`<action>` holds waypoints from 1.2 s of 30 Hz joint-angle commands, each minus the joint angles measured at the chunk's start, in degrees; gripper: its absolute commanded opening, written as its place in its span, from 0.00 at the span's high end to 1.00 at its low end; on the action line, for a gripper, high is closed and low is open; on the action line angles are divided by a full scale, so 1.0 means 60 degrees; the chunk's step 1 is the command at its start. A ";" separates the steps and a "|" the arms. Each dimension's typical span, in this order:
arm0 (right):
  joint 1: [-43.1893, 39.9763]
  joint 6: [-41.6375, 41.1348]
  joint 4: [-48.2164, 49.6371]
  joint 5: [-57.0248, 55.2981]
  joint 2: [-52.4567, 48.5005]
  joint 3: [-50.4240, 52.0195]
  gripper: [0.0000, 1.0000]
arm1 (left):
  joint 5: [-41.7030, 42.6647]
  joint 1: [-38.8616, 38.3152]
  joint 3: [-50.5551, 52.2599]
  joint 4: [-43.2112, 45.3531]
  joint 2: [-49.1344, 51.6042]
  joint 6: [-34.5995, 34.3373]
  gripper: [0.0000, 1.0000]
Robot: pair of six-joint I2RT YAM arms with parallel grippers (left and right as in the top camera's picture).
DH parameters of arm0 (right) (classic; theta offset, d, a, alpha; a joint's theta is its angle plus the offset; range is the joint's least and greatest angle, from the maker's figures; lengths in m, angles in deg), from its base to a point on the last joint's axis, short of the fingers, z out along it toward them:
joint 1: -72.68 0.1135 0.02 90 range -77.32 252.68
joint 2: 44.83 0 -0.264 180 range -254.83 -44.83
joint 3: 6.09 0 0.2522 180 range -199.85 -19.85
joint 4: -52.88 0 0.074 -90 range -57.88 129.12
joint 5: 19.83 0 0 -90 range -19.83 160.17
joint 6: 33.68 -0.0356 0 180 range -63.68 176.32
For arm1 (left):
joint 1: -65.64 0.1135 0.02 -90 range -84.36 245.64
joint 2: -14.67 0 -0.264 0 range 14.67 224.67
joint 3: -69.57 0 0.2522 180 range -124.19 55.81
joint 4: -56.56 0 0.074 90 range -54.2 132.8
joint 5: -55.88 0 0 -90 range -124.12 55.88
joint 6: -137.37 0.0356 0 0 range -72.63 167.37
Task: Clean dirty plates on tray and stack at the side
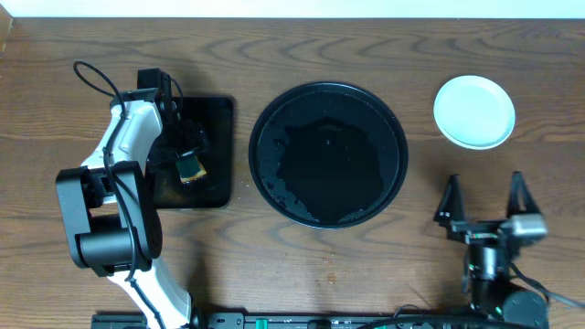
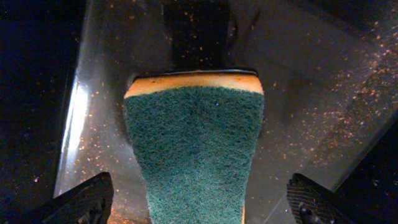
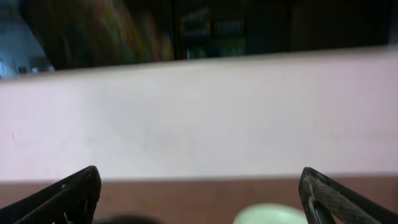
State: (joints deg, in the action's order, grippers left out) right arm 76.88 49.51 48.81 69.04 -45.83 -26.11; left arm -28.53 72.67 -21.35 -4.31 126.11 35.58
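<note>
Claws first: both stand apart and grip nothing. My left claw hangs over the small tray, the black rectangular one on the left of the table. The sponge lies on it right below me, green scouring face up, with a yellow strip showing at its far edge. In the left wrist view my two fingers sit low in the corners, one on each side of the sponge and clear of it. Small orange-brown flecks dot the wet black surface around the sponge. From overhead the sponge peeks out just under the end of my left arm, near the middle of the small tray.

The tray, round and black, sits in the middle of the table, just beside the small tray and to its right. Its glossy floor shows wet streaks and pale speckles, mostly toward the lower left.

The plates rest on the table's far right, well apart from the tray. From above they read as one pale mint-white disc, so I cannot tell how many lie there.

My right claw is on the near side of the plates, over bare wood. Its wrist view shows a pale wall, a strip of brown table, and a pale green plate edge at the bottom.
</note>
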 commanded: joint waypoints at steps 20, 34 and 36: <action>-0.0047 -0.0393 -0.2310 -0.0018 0.0036 0.0991 0.01 | -0.0120 0.0047 0.0022 -0.0029 0.0073 0.0055 0.11; -0.0036 -0.0393 -0.2310 -0.0018 0.0102 0.0991 0.01 | -0.0120 0.0051 0.0022 -0.0029 0.0073 0.0055 0.10; -0.0036 -0.0393 -0.2310 -0.0018 0.0102 0.0991 0.01 | -0.0120 0.0051 0.0022 -0.0029 0.0066 0.0055 0.10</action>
State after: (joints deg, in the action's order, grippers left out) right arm 76.88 47.76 35.20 69.08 -45.83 -20.23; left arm -28.53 72.67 -21.35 -4.31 126.11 35.58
